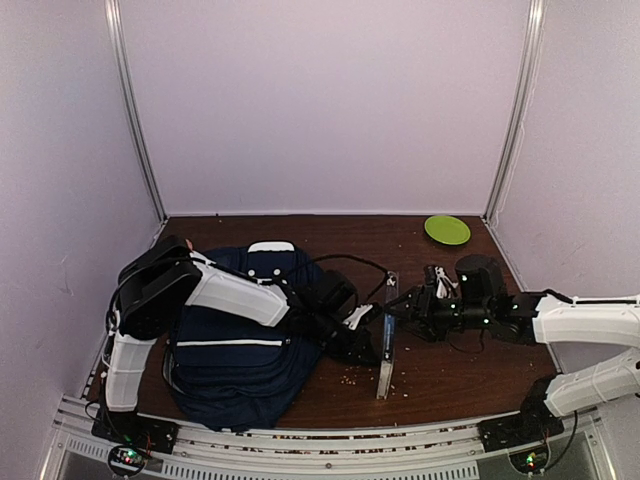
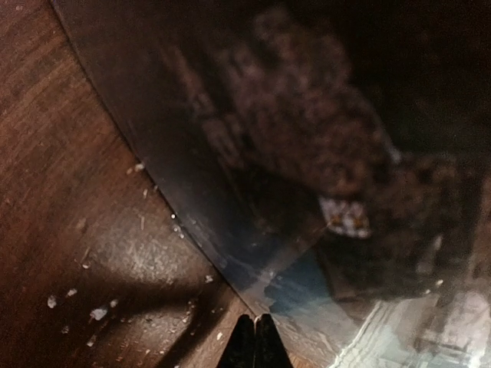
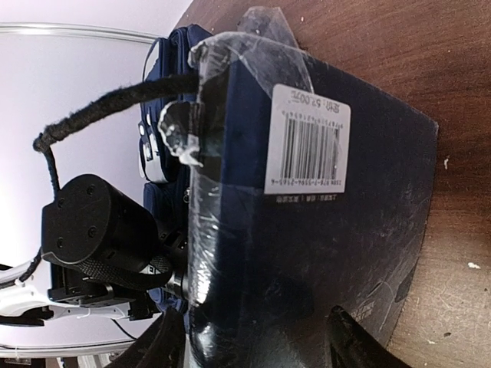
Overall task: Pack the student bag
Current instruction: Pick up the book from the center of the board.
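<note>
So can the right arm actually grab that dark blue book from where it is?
Probably yes. The right gripper stands open with a finger on either side of the book, which stands on edge, and nothing lies between them. The left gripper, shut, sits close on its other side.

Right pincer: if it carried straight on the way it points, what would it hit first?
The right pincer would meet the book first: its barcoded cover fills the view just ahead of it. How small the gap is, I cannot tell.
</note>
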